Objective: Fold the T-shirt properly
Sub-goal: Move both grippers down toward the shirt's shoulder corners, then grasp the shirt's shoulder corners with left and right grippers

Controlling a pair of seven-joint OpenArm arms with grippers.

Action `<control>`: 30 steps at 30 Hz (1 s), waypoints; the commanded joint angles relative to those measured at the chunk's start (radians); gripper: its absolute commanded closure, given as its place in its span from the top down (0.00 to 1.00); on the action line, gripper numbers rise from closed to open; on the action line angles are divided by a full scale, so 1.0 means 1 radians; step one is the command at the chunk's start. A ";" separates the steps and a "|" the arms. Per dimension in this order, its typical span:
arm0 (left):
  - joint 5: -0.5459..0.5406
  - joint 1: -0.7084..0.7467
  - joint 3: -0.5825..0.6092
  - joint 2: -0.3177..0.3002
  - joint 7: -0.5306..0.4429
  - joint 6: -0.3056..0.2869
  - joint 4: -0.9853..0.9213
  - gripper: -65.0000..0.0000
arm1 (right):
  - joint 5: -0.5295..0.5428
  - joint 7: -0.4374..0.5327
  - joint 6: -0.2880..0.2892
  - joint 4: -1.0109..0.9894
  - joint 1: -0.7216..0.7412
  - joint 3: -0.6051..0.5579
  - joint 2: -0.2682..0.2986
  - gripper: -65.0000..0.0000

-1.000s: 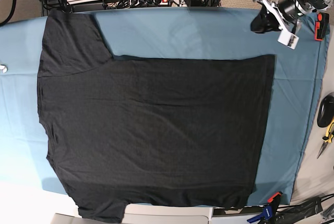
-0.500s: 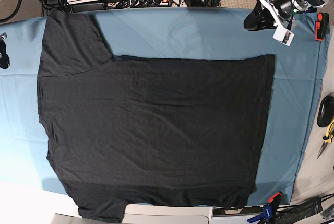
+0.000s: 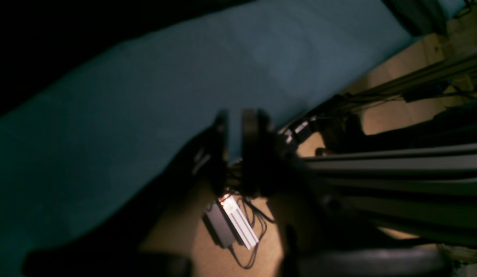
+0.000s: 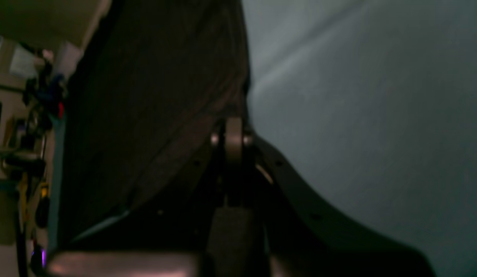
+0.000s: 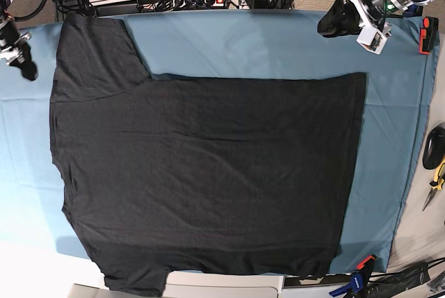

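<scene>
T-shirt (image 5: 208,173) black matte cotton, flat on blue cloth (image 5: 278,41); left gripper (image 3: 233,150) slightly parted, empty; right gripper (image 4: 233,140) clenched.

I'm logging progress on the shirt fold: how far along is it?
Done: the large black short-sleeved T-shirt lies spread flat on the blue table cloth, with no fold made. In hand: nothing; the left hand and right hand hover beyond the shirt's far corners, holding no fabric. Left: every fold.

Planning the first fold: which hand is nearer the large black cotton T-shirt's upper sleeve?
Right. The right hand hovers just beside the sleeve; the left hand is far across the blue cloth.
</scene>
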 commanded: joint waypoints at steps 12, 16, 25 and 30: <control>0.005 0.005 -0.006 -0.013 -0.026 -0.011 0.018 0.10 | 0.101 -0.040 0.016 0.012 -0.103 0.010 0.018 0.11; 0.005 0.006 -0.006 -0.013 -0.025 -0.010 0.018 0.10 | 0.100 -0.038 0.016 0.012 -0.106 0.010 0.018 0.42; 0.004 0.005 -0.006 -0.013 -0.029 -0.011 0.018 0.10 | 0.090 -0.102 0.016 0.012 -0.111 0.006 -0.033 0.43; 0.005 -0.010 -0.006 -0.013 -0.028 -0.011 0.018 0.10 | 0.066 -0.106 0.016 0.012 -0.113 -0.038 -0.086 0.43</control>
